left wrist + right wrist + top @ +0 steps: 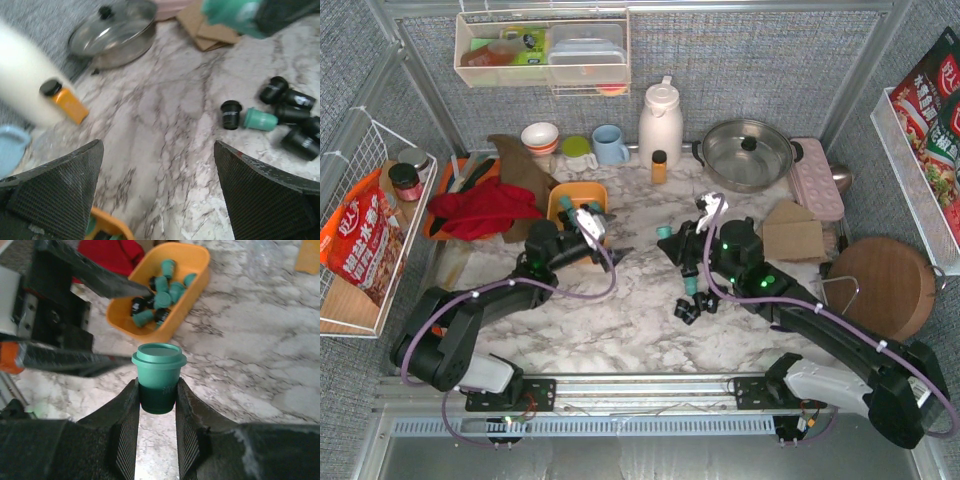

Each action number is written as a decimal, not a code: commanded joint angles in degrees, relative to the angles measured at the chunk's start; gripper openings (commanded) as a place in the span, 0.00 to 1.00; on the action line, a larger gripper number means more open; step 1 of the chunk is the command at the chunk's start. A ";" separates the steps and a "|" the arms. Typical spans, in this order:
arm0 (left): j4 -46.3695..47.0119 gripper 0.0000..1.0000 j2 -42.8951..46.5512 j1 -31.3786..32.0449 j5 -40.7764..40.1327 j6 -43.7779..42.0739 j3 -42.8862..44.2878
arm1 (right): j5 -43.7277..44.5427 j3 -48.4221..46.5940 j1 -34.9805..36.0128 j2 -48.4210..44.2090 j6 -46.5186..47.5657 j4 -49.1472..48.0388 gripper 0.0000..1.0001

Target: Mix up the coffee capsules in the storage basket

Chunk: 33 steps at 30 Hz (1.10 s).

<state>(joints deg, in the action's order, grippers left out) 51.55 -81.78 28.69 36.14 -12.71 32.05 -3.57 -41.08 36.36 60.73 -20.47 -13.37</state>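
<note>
The right hand [157, 392] grips one teal capsule [158, 365] upright, near the orange storage basket [200, 260] that holds mixed capsules [157, 297]. The left hand [156, 150] hangs wide open at the basket. The capsule is best handed over to the left hand, between its open fingers.

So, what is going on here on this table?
The right end effector is shut on an upright teal coffee capsule, held above the marble table. The left end effector hangs open near the orange storage basket, which holds teal and black capsules. More capsules lie loose on the table.
</note>
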 commanded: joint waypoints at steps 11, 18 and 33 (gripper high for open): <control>12.79 0.99 3.30 7.42 5.28 -10.49 -3.80 | -4.56 -1.50 5.45 3.98 -2.57 -7.15 0.13; 12.28 0.99 4.29 8.48 6.93 -11.57 -4.15 | -3.89 -3.79 7.65 7.78 -2.56 -8.08 0.14; 12.31 0.50 6.06 9.07 4.32 -13.38 -4.87 | -0.94 -5.06 8.51 7.31 -1.77 -2.74 0.49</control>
<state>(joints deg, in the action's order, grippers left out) 61.58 -76.27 37.54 41.54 -26.28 27.31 -6.15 -45.17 44.66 68.62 -23.22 -18.35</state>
